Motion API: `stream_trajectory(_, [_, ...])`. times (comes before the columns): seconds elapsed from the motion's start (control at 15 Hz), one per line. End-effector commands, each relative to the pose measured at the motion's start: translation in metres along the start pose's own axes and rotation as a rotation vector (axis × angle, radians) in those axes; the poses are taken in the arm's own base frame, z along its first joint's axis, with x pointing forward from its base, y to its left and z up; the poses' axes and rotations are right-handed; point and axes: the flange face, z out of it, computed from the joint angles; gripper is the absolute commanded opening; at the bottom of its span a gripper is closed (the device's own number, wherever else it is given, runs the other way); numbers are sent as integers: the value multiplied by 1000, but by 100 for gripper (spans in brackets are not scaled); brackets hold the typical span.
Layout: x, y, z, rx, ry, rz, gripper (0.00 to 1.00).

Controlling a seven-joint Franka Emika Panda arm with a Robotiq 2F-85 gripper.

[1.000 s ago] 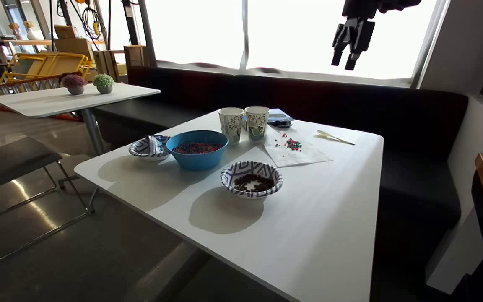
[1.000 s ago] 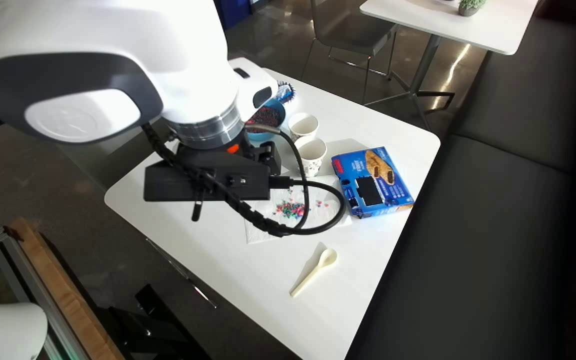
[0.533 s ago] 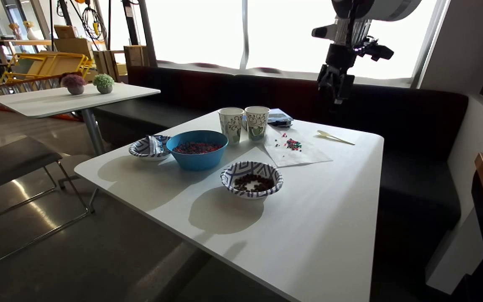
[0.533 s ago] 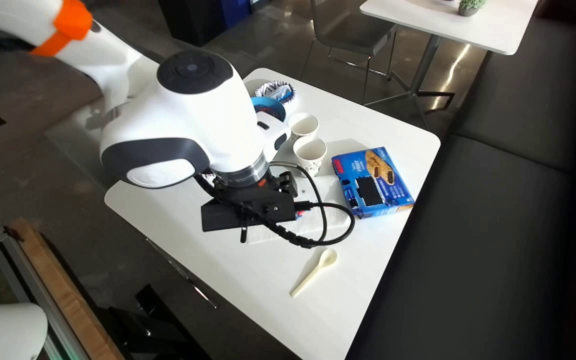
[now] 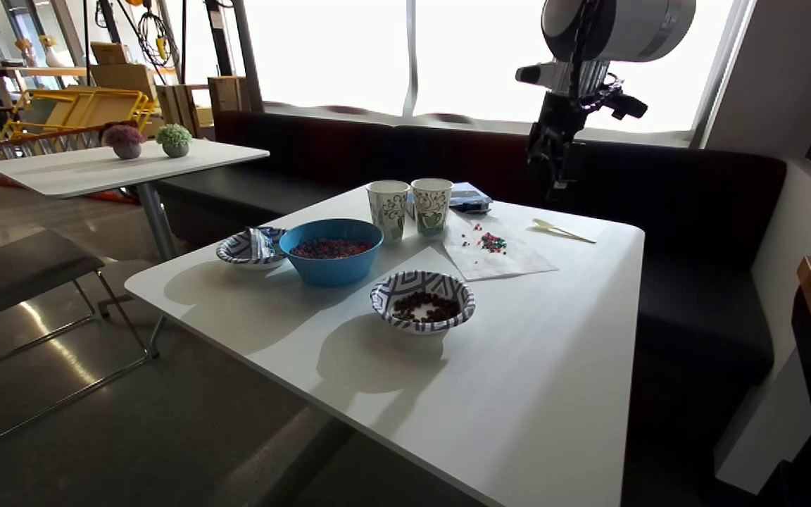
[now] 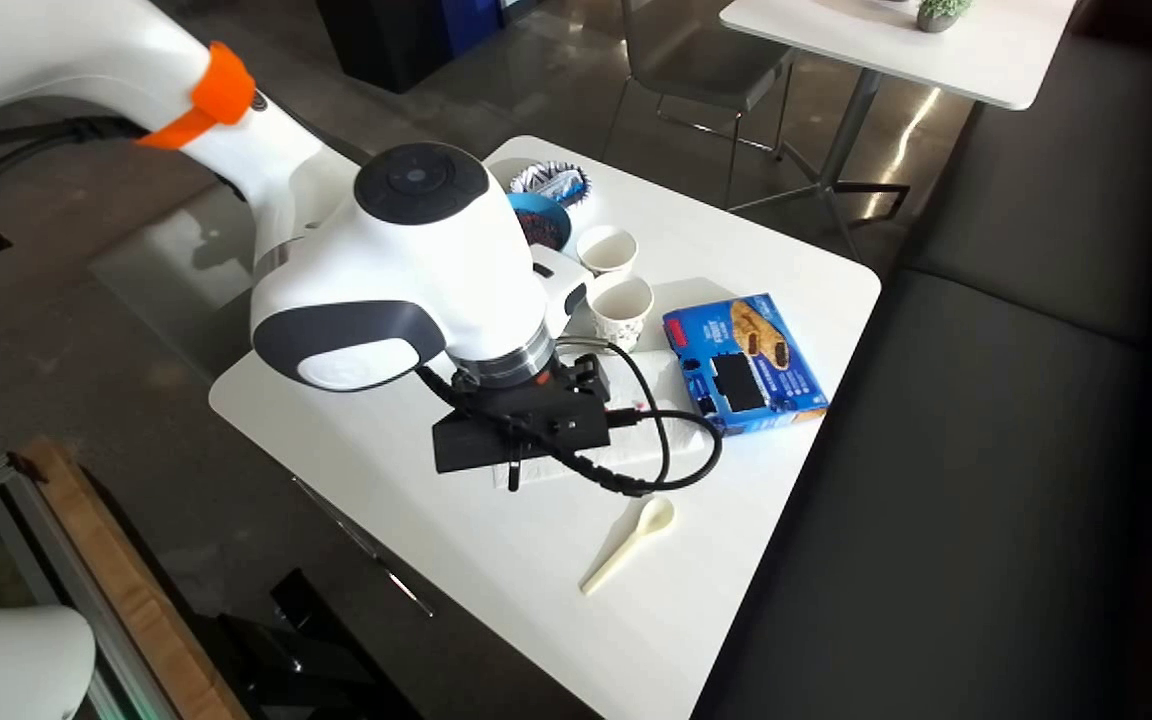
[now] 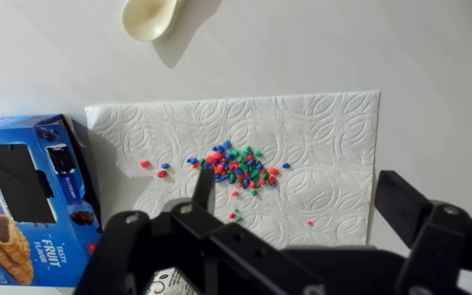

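Claw (image 7: 296, 182) hangs spread and empty above coloured bits (image 7: 242, 168) on a paper towel (image 7: 326, 139), likely laid to keep the surface (image 7: 301, 49) clean.

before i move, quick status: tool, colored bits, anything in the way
Tool open, empty, above table. Colored bits loose on paper towel. Blue box beside it, possible obstacle.

Gripper (image 7: 297, 186) hung over towel (image 7: 334, 135), fingers (image 7: 402, 209) wide apart. Red, blue and green bits (image 7: 244, 168) lay on towel, mostly heaped. Box (image 7: 62, 200) lay beside towel, spoon (image 7: 148, 18) near.
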Motion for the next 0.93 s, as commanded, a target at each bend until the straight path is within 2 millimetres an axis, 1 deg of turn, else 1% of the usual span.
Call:
stream_trajectory(0.0, [0, 0, 0, 0, 0, 0, 100])
stream_trajectory(0.13, [17, -11, 11, -11, -13, -26, 100])
stream_trajectory(0.33, [36, -28, 29, -19, -47, -76, 100])
stream_trajectory(0.53, [43, -44, 45, -59, -86, -78, 100])
stream_trajectory(0.73, [47, -55, 59, -123, -115, -88, 100])
stream_trajectory(0.87, [51, -66, 70, -136, -123, -91, 100])
